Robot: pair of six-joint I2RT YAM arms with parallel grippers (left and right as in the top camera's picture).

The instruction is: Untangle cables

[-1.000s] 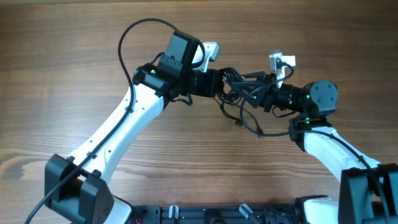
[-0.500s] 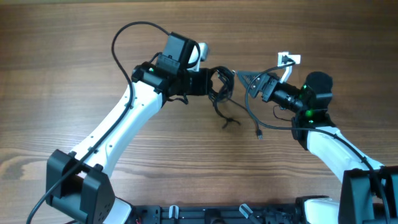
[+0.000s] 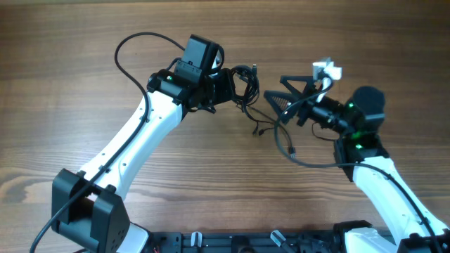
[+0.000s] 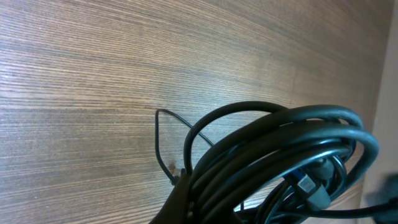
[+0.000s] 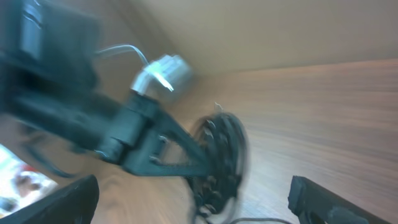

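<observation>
My left gripper (image 3: 238,86) is shut on a coiled bundle of black cables (image 3: 247,77), held well above the table at upper centre. In the left wrist view the coil (image 4: 280,152) fills the lower right, pinched against one dark finger (image 4: 179,200), and a thin strand (image 4: 157,134) loops out to the left. From the bundle a thin cord (image 3: 257,129) trails down to the table. My right gripper (image 3: 284,94) stands wide open to the right of the bundle, with nothing between its fingers. The right wrist view is blurred; it shows the bundle (image 5: 219,155) ahead of the open gripper (image 5: 193,208).
A loose black cord with a plug end (image 3: 290,150) curves below the right gripper toward the right arm (image 3: 365,165). The left arm (image 3: 140,140) crosses the table diagonally. The wooden table (image 3: 70,56) stretches all round.
The right gripper has opened and let go of the cables. The arms have drawn apart, the left carrying the bundle up and to the left.
</observation>
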